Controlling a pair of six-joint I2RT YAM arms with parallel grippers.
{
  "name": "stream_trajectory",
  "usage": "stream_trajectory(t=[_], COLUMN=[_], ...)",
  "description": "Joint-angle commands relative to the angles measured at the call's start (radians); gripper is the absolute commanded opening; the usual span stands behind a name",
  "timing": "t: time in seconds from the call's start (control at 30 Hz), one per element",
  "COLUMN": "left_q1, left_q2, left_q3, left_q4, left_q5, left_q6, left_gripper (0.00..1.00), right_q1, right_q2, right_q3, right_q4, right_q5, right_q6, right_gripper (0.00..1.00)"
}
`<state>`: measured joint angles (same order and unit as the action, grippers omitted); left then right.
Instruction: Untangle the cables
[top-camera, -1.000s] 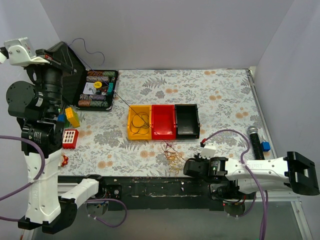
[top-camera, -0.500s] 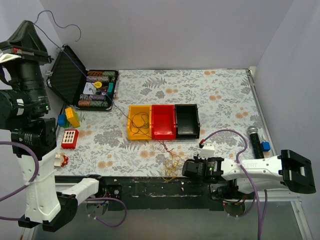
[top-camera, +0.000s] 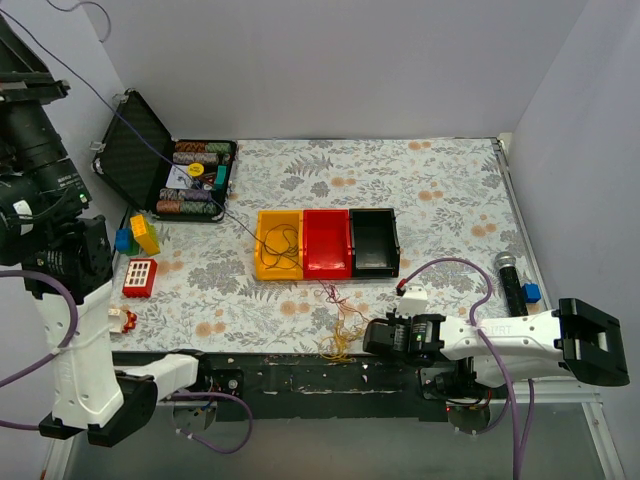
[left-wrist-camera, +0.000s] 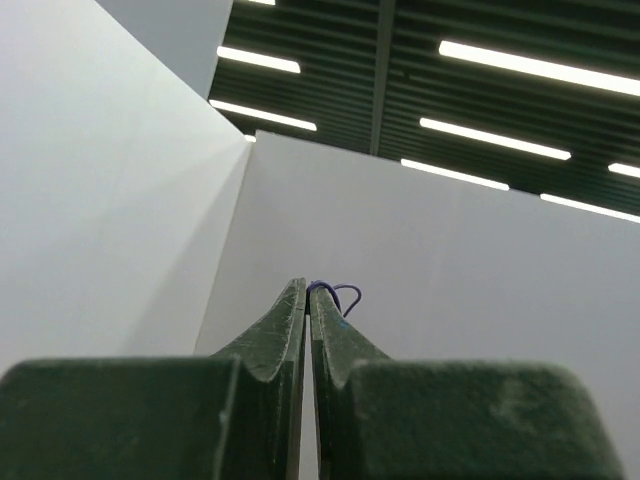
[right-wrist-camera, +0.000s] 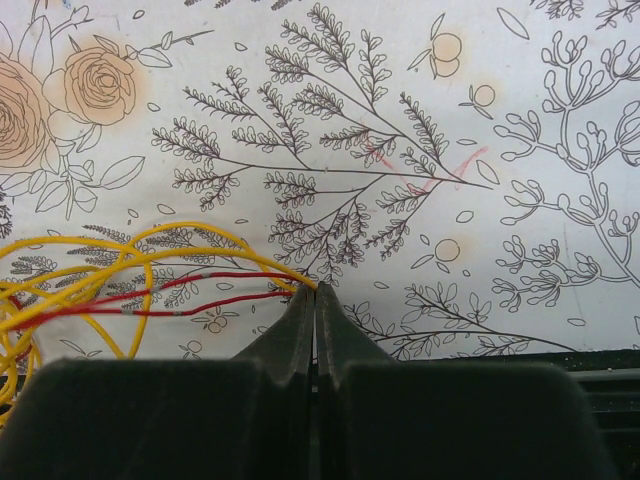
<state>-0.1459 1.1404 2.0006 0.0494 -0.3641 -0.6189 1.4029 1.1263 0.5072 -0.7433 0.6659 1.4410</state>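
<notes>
Floral table (top-camera: 440, 190), walled left, back, right; open stretch beyond bins (top-camera: 327, 243). At near edge, tangled cables (top-camera: 340, 335) clamped by right gripper (right-wrist-camera: 315, 292); left gripper (left-wrist-camera: 308, 288) raised high, pinched purple strand (left-wrist-camera: 345, 287).

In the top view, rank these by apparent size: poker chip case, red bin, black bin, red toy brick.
1. poker chip case, lid open
2. red bin and black bin: look alike, no ranking
3. red toy brick

1. Floral tablecloth (top-camera: 440, 190) on the table.
2. Yellow bin (top-camera: 261, 245), red bin (top-camera: 327, 243) and black bin (top-camera: 374, 242) touch in a row, centre.
3. Open black case (top-camera: 135, 150) with poker chips (top-camera: 195, 180), far left.
4. Yellow block (top-camera: 145, 233) and red block (top-camera: 140, 276) near it.
5. Microphone (top-camera: 507, 275) at the right edge.
</notes>
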Motion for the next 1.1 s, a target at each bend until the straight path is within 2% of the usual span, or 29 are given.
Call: stream_trajectory(t=[0.0, 0.2, 0.3, 0.4, 0.47, 0.53, 0.6, 0.67, 0.83, 0.97, 1.07], left_q1=[0.002, 0.003, 0.003, 0.002, 0.003, 0.003, 0.003, 0.003, 0.003, 0.003, 0.003], left_q2=[0.021, 0.091, 0.171, 0.286, 0.286, 0.204, 0.101, 0.026, -0.063, -0.122, -0.143], left_q3=[0.035, 0.086, 0.139, 0.337, 0.365, 0.240, 0.022, -0.080, -0.183, -0.258, -0.286], left_q4=[0.185, 0.280, 0.424, 0.385, 0.261, 0.199, 0.179, 0.129, -0.006, -0.023, -0.034], left_q5=[-0.079, -0.069, -0.072, -0.065, -0.011, 0.081, 0.206, 0.339, 0.568, 0.649, 0.695], left_q6=[0.139, 0.226, 0.329, 0.348, 0.259, 0.150, 0.082, 0.024, -0.025, -0.033, -0.031], left_gripper=[0.00, 0.00, 0.00, 0.00, 0.00, 0.00, 0.00, 0.00, 0.00, 0.00, 0.00], right_q1=[0.001, 0.001, 0.001, 0.001, 0.001, 0.001, 0.001, -0.001, -0.001, -0.001, -0.001], right_q2=[0.035, 0.024, 0.029, 0.043, 0.046, 0.035, 0.017, -0.008, -0.065, -0.095, -0.132], right_q3=[-0.033, -0.042, -0.047, -0.056, -0.061, -0.055, -0.029, 0.019, 0.137, 0.221, 0.273], right_q4=[-0.100, -0.087, -0.079, -0.064, -0.053, -0.047, -0.051, -0.060, -0.033, 0.001, 0.051], right_q5=[-0.020, -0.022, -0.029, -0.040, -0.037, -0.026, -0.005, 0.020, 0.086, 0.113, 0.113], right_q6=[0.009, 0.009, 0.007, 0.007, 0.012, 0.012, 0.003, -0.027, -0.154, -0.260, -0.353], right_gripper=[0.01, 0.01, 0.01, 0.01, 0.01, 0.01, 0.01, 0.01, 0.01, 0.01, 0.12])
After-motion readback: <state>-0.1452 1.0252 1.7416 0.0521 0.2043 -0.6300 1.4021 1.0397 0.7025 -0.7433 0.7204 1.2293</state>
